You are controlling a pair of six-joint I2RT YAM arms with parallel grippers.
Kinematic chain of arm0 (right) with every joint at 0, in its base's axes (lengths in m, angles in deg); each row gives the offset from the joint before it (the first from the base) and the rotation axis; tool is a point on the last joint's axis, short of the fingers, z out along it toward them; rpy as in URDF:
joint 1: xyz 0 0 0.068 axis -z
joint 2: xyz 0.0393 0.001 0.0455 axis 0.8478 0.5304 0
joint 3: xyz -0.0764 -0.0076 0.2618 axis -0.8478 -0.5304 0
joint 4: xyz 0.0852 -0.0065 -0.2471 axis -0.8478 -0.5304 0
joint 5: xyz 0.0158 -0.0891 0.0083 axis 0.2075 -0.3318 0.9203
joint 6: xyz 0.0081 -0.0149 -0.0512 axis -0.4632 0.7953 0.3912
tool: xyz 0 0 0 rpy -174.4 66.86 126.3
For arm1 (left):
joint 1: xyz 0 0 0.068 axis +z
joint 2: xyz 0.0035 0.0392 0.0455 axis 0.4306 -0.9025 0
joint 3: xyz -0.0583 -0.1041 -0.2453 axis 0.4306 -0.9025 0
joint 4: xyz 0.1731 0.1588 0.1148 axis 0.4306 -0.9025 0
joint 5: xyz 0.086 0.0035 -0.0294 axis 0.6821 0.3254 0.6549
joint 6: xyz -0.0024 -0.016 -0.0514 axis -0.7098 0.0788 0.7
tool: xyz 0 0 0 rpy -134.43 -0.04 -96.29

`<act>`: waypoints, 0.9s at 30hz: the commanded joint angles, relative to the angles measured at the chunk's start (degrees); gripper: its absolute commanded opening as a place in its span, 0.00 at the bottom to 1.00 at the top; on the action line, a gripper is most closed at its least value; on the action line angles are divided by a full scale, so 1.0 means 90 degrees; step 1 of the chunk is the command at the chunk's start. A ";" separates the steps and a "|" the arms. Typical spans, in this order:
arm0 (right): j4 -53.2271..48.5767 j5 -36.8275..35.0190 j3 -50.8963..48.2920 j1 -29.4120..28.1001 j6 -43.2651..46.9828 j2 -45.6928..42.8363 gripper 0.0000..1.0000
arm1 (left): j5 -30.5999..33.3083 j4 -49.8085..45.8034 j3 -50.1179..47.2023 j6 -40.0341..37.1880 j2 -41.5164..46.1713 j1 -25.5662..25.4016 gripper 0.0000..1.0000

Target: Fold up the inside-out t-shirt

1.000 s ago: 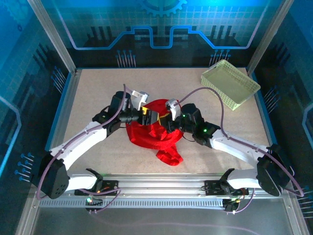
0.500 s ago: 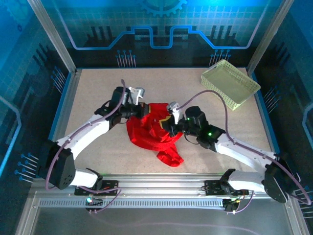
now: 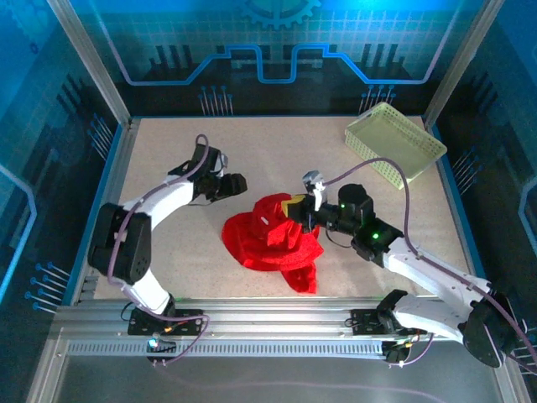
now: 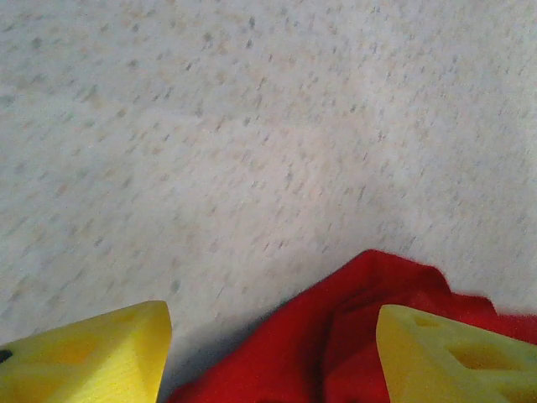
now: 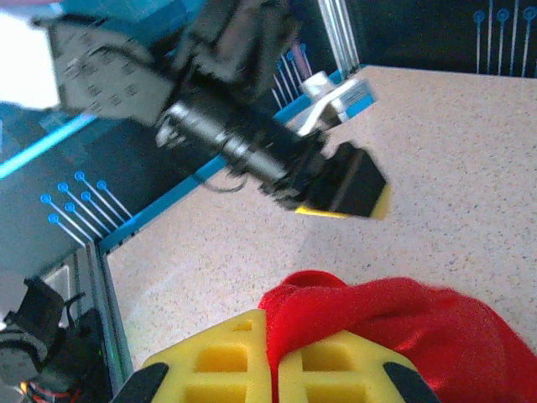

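Observation:
The inside-out t-shirt (image 3: 270,242) is a bright red bunched heap in the middle of the table. My right gripper (image 3: 292,217) is at its upper right edge, and its yellow pads (image 5: 226,361) are shut on a raised fold of the t-shirt (image 5: 411,327). My left gripper (image 3: 236,184) hangs just off the heap's upper left and is open. Its yellow fingers (image 4: 92,353) stand wide apart, with an edge of the t-shirt (image 4: 336,336) lying loose on the table between them. In the right wrist view, the left gripper (image 5: 344,183) is beyond the cloth.
A pale yellow-green lattice basket (image 3: 394,141) stands at the table's far right corner. The speckled tabletop (image 3: 168,252) is bordered by a blue rim and metal frame posts. Both arms' forearms reach in from the near corners.
My left gripper has drawn back to the left and come down lower. My right gripper has pulled its fold of cloth to the right, and the heap has shifted with it.

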 commanded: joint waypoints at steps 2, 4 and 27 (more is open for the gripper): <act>0.0704 0.0277 -0.0066 0.0244 -0.0451 -0.0004 0.00 | 0.0252 0.0475 -0.0947 0.0126 0.1809 -0.0260 0.75; 0.0720 0.0285 -0.0083 0.0272 -0.0430 -0.0021 0.00 | -0.0147 0.0769 -0.1320 0.0275 0.2392 -0.0378 0.75; 0.0510 0.0223 -0.0132 0.0118 -0.0165 -0.0139 0.00 | -0.1223 0.2147 -0.1338 0.0624 0.2010 -0.1796 0.44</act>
